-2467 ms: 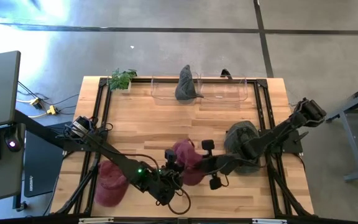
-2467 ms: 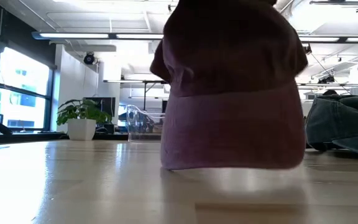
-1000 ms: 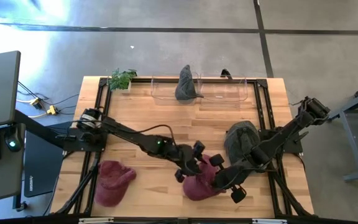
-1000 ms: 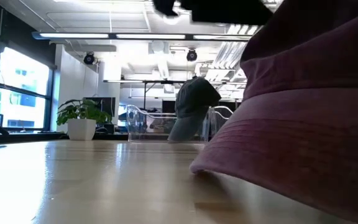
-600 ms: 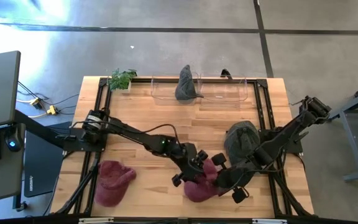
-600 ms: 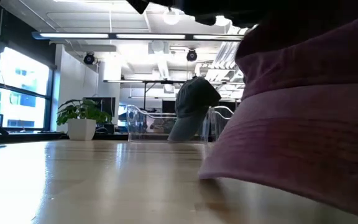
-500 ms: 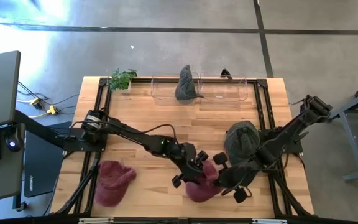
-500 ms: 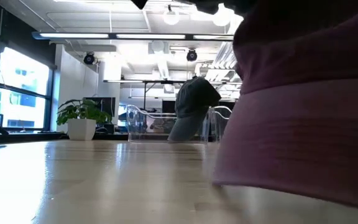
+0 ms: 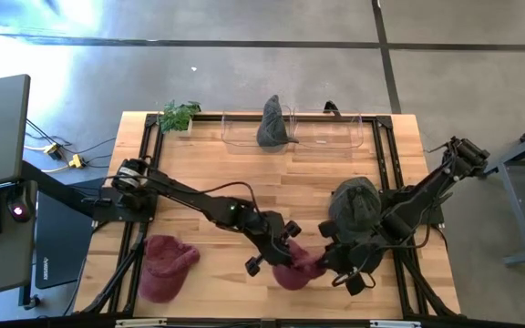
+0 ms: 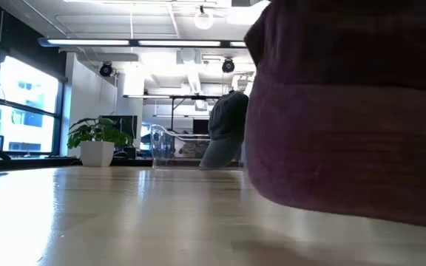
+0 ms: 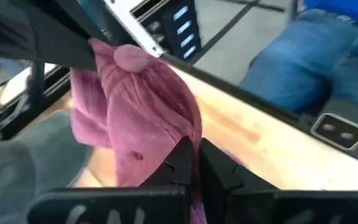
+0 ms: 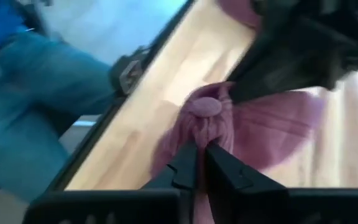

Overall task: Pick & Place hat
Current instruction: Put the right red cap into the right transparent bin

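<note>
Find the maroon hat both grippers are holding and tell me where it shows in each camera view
High view: maroon hat, near the table's front edge.
Low view: hat fills the right side.
Left wrist view: hat ahead of the fingers.
Right wrist view: hat centre.
Shared landmark: hat's top button.

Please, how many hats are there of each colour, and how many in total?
Maroon hats: 2, one held between both grippers, one lying at the table's front left.
Grey hats: 2, one on the table at the right, one in the clear bin at the back.
Total: 4 hats.
</note>
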`<state>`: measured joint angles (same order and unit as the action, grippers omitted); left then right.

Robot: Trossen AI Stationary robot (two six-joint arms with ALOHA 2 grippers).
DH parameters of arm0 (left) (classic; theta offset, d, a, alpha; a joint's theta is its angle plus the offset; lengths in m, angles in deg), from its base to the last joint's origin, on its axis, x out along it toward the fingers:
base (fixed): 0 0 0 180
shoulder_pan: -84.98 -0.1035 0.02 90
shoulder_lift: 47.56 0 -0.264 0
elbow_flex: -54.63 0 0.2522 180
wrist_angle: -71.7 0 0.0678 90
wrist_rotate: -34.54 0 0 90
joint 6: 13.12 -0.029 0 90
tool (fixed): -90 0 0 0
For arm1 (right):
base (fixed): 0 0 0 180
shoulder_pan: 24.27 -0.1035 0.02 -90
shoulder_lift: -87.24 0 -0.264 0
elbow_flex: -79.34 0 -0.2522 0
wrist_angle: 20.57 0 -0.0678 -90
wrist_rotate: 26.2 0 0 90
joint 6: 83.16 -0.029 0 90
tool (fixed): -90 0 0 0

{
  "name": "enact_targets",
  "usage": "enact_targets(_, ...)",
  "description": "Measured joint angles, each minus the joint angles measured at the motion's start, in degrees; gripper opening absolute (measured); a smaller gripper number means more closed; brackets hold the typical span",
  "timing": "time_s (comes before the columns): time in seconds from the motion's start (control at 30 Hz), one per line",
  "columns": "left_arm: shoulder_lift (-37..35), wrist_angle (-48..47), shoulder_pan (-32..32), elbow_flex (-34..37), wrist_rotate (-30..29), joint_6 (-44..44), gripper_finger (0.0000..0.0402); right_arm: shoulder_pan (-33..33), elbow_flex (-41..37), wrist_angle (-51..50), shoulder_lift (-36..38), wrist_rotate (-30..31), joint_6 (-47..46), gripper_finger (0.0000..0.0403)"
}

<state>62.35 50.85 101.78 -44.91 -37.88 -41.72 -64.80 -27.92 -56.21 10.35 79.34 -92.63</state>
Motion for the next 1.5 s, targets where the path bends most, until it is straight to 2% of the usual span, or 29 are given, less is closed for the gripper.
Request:
enact_targets(0.1,-0.07,-0.97,1.00,-0.20,-6.48,0.79,0.0012,0.31,0.00,-0.74,0.93,0.91,-3.03,0.0059)
enact_targets(0.3,-0.08,-2.94,3.48,-0.20,-19.93,0.79,0.0014,1.12,0.00,-7.02,6.63,1.90,-13.10,0.0160)
enact_targets(0.4,-0.09,-3.38,3.74,-0.20,-25.49,0.85,0.0014,-1.14,0.02,-5.72,6.29,6.44,-12.59,0.0195)
enact_targets(0.57,-0.09,-3.35,3.36,-0.20,-28.83,2.31,0.0014,-4.20,0.02,-2.19,-0.30,16.75,-7.35,0.0207)
enact_targets(0.7,-0.11,-3.21,3.52,-0.20,-31.03,2.34,0.0014,-3.67,0.00,-3.37,-5.06,23.97,-9.87,0.0208)
enact_targets(0.9,-0.11,-3.23,3.49,-0.20,-31.73,3.36,0.0014,-1.57,0.00,-8.92,-7.39,25.35,-19.04,0.0208)
enact_targets(1.03,-0.13,-3.23,3.50,-0.20,-32.96,3.38,0.0014,0.15,0.00,-11.97,-7.50,22.30,-22.72,0.0206)
enact_targets(1.13,-0.13,-2.92,3.50,-0.23,-33.92,3.41,0.0014,1.07,0.00,-11.00,-7.49,20.81,-21.75,0.0180)
enact_targets(1.2,-0.13,-3.47,3.50,-0.76,-34.48,3.76,0.0014,1.63,0.00,-9.71,-7.49,18.72,-20.26,0.0145)
enact_targets(1.37,-0.14,-5.65,3.51,-2.45,-34.64,4.30,0.0016,2.91,0.00,-5.63,-7.49,9.84,-15.88,0.0024)
enact_targets(1.5,-0.28,-17.40,3.57,-6.19,-37.45,4.14,0.0047,4.09,0.00,-1.50,-7.22,3.15,-12.67,0.0034)
